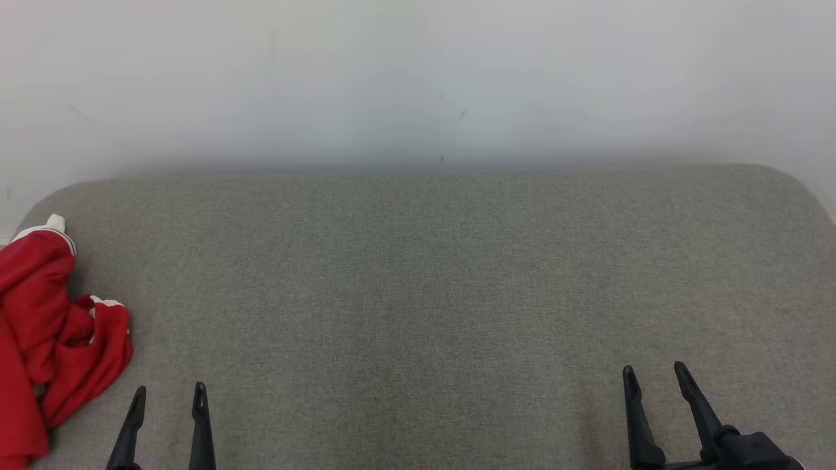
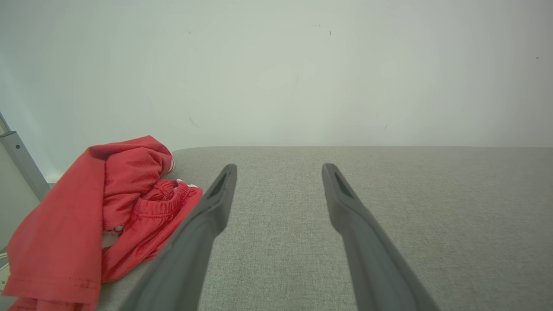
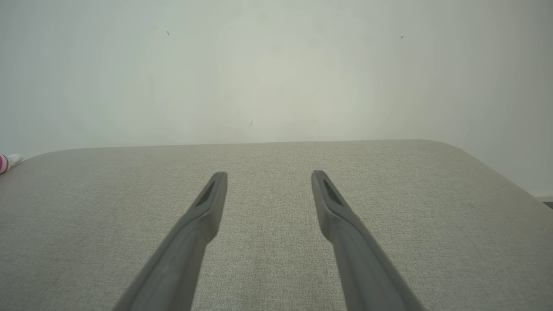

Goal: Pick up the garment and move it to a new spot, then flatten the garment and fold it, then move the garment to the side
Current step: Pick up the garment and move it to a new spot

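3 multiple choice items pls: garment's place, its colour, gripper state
1. Where on the grey padded surface is the garment? A) left edge B) centre C) right edge
2. Its colour? A) blue B) red with white trim C) black
3. The left gripper and right gripper are: A) both open, empty B) both shut C) left shut on cloth
Answers: 1 A, crumpled at the head view's left border; 2 B, red cloth, white edging; 3 A, fingers spread, nothing between.
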{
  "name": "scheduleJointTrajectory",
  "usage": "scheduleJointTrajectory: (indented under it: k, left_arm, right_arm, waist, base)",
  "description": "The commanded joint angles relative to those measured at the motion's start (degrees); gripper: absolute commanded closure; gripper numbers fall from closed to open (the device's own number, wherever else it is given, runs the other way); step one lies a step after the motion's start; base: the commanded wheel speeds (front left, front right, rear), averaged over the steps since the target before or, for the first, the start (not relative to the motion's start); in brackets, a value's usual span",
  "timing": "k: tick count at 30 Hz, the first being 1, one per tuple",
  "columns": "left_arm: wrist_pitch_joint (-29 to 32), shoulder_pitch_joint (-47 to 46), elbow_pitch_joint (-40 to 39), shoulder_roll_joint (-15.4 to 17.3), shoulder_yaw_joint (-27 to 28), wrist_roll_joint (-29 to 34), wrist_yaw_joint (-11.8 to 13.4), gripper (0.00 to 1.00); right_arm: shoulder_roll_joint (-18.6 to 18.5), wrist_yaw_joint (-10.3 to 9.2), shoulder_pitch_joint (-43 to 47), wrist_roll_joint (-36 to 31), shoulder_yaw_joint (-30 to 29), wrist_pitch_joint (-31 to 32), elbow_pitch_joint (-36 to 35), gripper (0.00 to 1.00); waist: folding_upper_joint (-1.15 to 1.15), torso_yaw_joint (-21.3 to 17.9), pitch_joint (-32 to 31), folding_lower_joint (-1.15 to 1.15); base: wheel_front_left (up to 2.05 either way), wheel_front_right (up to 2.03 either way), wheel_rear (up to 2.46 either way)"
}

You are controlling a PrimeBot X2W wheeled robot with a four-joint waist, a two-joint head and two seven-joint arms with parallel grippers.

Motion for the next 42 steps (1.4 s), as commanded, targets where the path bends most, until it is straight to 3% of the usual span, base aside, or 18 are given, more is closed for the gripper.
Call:
scheduleJointTrajectory:
  k: [1, 9, 26, 42]
  left_arm:
    - [-0.3, 0.1, -0.2, -0.1, -0.1, -0.2, 0.0, 0.00]
    - [-0.2, -0.2, -0.1, -0.1, -0.1, -0.2, 0.1, 0.00]
    - [-0.2, 0.1, 0.8, 0.5, 0.4, -0.2, 0.1, 0.00]
    - [-0.3, -0.2, 1.4, 0.4, 0.8, -0.9, 0.0, 0.00]
  right_arm:
    - [-0.1, 0.19, -0.6, 0.5, 0.0, -0.3, -0.2, 0.00]
    - [-0.1, 0.19, 0.4, 0.6, 0.2, -0.2, -0.2, 0.00]
    - [-0.1, 0.19, 1.3, 0.5, 1.4, -0.2, 0.1, 0.00]
    - [-0.1, 0.19, 0.1, 0.2, 3.4, -0.2, 0.3, 0.00]
  waist:
    - [0.00, 0.1, 0.0, 0.00]
    - [0.00, 2.6, -0.2, 0.00]
    - [0.00, 15.5, -0.6, 0.00]
    - [0.00, 24.7, -0.1, 0.00]
  base:
    - [0.00, 0.00, 0.00]
    - [0.00, 0.00, 0.00]
    - [0.00, 0.00, 0.00]
    - [0.00, 0.00, 0.00]
